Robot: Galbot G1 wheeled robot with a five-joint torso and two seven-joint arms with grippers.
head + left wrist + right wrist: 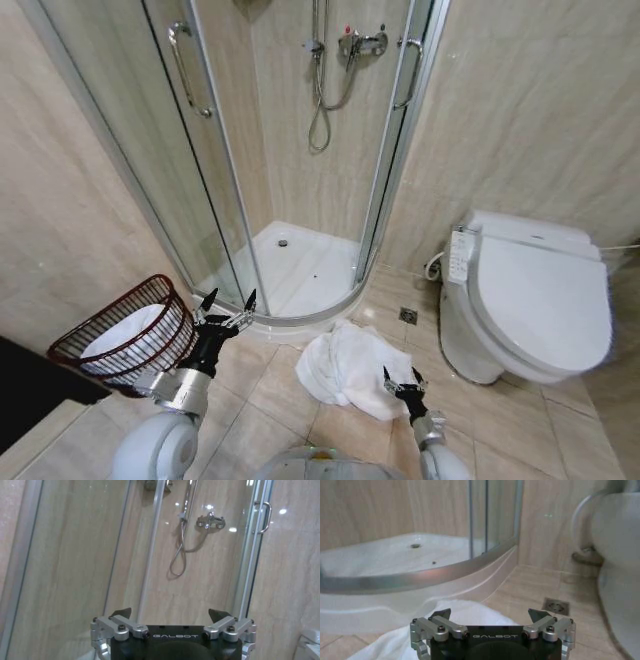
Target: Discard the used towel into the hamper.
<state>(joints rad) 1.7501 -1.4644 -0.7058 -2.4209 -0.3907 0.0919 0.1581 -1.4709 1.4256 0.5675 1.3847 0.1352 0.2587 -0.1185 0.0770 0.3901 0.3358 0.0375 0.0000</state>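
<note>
A glass shower stall (300,150) fills the far corner, its hose (320,90) hanging on the wall. A white toilet (530,295) stands right, a floor drain (408,316) between them.

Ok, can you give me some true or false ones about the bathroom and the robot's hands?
1. The towel lies on the floor in front of the shower. True.
2. The right gripper is squeezing the towel. False: its fingers are open, poised just over the towel's edge.
3. The hamper stands to the robot's left, with something white inside. True.
4. The toilet has its lid up. False: the lid is down.
5. The left gripper is holding the hamper. False: it is open, raised next to the hamper and facing the shower glass.
</note>
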